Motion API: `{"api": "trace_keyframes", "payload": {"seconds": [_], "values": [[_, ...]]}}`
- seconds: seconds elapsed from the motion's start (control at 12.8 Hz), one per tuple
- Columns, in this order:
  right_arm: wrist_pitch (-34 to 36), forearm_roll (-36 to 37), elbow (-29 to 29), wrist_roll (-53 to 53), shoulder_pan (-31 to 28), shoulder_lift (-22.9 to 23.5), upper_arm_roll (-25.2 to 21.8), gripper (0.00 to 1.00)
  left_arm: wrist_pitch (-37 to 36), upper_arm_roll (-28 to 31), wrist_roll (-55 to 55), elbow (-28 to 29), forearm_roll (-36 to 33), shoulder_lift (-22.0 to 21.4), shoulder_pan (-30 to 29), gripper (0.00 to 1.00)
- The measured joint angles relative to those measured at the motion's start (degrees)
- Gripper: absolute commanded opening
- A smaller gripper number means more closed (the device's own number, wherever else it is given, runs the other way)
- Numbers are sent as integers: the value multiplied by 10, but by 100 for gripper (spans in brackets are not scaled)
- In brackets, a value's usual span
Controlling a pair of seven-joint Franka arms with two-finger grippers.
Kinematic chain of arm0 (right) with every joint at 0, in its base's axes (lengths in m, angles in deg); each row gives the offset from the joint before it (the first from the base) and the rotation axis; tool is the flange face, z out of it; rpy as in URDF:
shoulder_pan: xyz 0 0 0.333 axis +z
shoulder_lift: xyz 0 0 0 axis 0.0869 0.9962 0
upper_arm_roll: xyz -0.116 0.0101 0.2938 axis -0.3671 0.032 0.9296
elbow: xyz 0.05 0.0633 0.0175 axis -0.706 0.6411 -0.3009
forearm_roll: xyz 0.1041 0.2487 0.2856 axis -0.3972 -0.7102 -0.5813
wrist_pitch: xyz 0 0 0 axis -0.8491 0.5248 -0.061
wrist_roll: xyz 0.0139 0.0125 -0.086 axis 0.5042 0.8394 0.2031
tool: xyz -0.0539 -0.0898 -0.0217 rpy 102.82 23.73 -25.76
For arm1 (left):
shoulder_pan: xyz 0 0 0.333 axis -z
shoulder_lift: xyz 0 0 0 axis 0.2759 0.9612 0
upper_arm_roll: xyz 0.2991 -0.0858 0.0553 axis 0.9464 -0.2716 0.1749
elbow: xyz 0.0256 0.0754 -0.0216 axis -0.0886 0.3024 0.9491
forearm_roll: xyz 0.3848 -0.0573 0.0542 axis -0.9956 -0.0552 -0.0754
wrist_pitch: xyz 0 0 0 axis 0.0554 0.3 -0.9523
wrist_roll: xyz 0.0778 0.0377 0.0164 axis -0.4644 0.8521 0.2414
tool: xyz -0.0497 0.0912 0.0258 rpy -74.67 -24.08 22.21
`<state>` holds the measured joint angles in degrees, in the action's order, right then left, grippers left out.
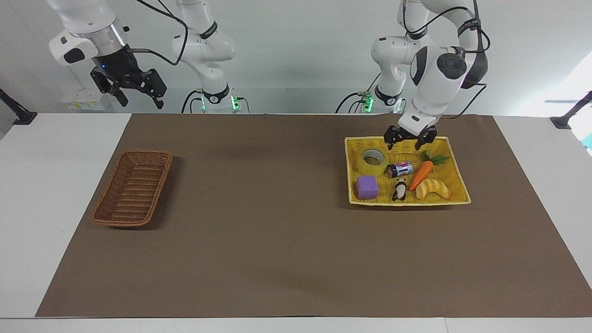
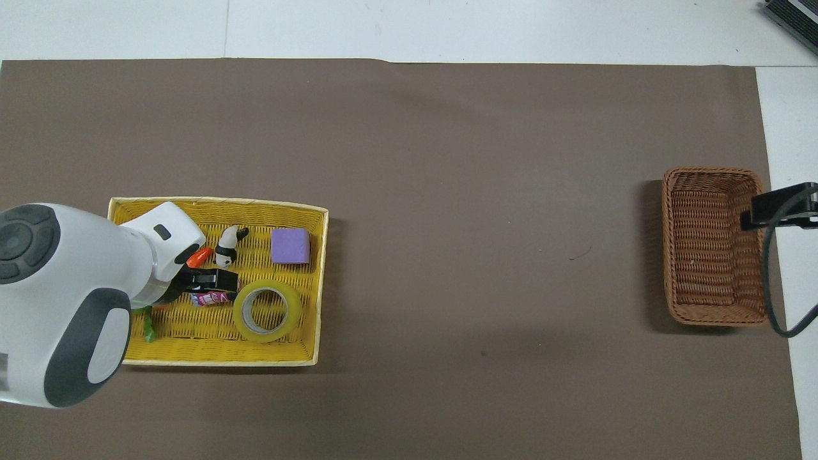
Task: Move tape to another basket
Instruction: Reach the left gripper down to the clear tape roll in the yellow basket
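Observation:
The tape, a yellowish roll with a pale core, lies flat in the yellow tray, in the corner nearer the robots and toward the table's middle. My left gripper hangs open just above the tray, well inside its rim, next to the tape and holding nothing. The brown wicker basket sits empty toward the right arm's end of the table. My right gripper waits open, high above that end.
The tray also holds a purple cube, a small can, a toy carrot, a panda figure and a toy croissant. A brown mat covers the table between tray and basket.

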<state>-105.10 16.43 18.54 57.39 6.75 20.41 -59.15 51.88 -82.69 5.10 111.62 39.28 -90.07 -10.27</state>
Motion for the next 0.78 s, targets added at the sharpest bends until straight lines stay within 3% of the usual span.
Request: {"api": "trace_keyframes", "payload": {"seconds": [0.31,0.39,0.47,0.55,0.78], "values": [[0,0,0,0,0,0,0,100,131,-1,0,114,31,7,10,100],[0,0,0,0,0,0,0,100,146,0,0,129,38,11,14,80],[0,0,0,0,0,0,0,100,153,0,0,139,44,14,15,12],[0,0,0,0,0,0,0,100,161,0,0,146,46,18,15,0],[0,0,0,0,-2,0,-3,100,180,-1,0,152,68,30,18,0]]}}
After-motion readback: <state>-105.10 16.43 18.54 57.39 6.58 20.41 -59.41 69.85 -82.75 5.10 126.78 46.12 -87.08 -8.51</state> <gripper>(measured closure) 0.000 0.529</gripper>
